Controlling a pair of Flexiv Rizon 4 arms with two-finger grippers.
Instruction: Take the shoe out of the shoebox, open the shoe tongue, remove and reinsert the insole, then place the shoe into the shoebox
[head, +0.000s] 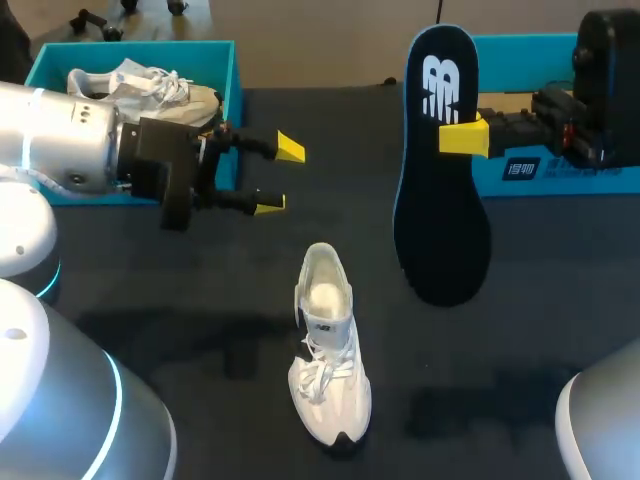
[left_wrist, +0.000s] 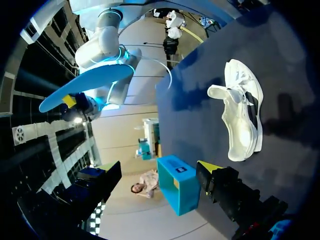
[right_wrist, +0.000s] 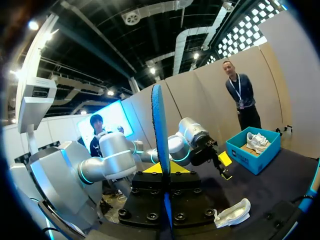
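We count two white lace-up sneakers, the loose sneaker (head: 330, 350) and the boxed sneaker (head: 150, 88). There are two teal cardboard boxes, the left box (head: 232, 80) and the right box (head: 585, 182). We find one black foam insole (head: 440, 220) and one dark table (head: 520, 340). We also count two yellow-tipped two-finger grippers, the left gripper (head: 279, 176) and the right gripper (head: 462, 138).

My left arm (head: 60, 140) comes in from the left, and my left gripper (head: 279, 176) points right, fingers spread wide with nothing between them. Far right, my right gripper (head: 463, 138) pinches the insole (head: 440, 200) from both sides.
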